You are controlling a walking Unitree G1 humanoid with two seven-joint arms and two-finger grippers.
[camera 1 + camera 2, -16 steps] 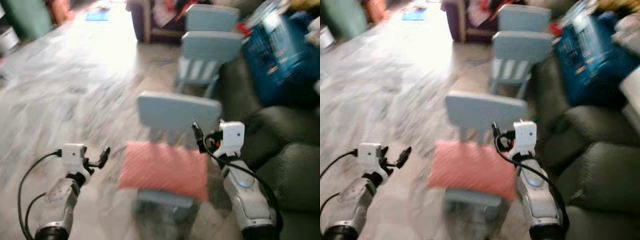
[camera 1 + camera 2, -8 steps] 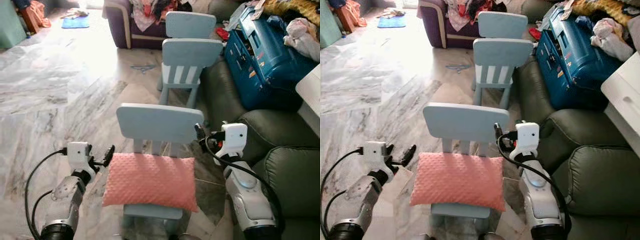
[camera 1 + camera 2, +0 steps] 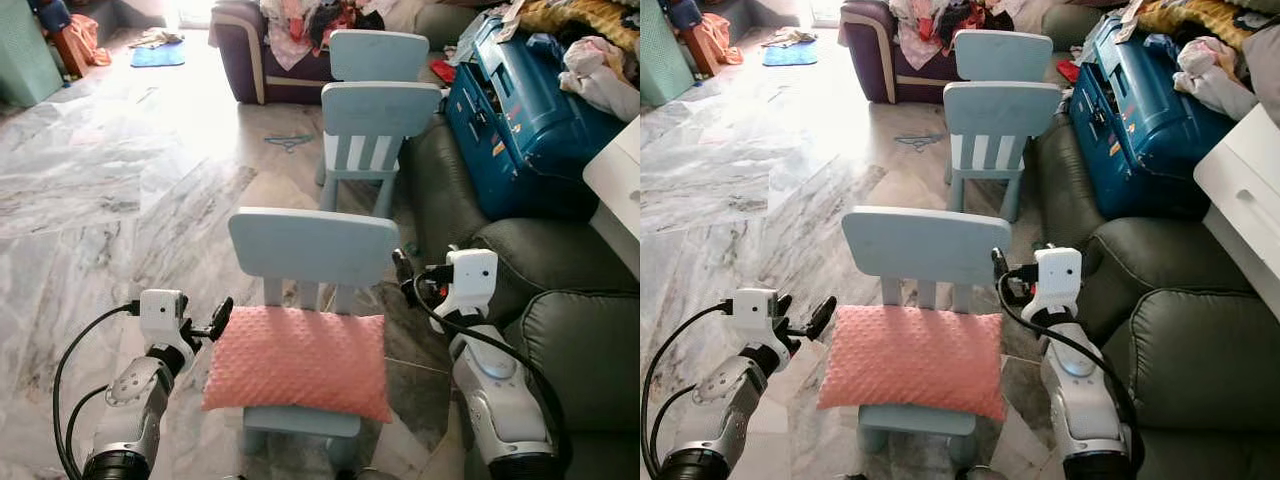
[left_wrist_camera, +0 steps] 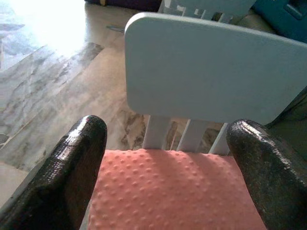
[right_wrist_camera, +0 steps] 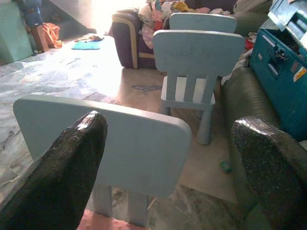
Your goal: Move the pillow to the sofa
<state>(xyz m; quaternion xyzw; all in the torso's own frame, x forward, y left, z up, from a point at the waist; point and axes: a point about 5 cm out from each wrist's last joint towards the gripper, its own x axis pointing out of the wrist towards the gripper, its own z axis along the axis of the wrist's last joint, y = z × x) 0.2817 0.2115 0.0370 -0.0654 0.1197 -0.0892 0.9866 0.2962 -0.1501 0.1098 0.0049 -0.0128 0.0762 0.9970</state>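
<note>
Left wrist view: pillow point(image 4: 172, 191) lies between spread fingers point(image 4: 72, 177), seemingly untouched.

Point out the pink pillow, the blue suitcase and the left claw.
pink pillow point(image 3: 297, 361), left eye view, middle of its dotted top.
blue suitcase point(image 3: 520, 130), left eye view, its front face.
left claw point(image 4: 168, 158), left wrist view, midway between its open fingertips.

Sharp, daylit views, glare washing out the marble floor point(image 3: 200, 110) ahead, wrist-view foregrounds softly blurred.
</note>
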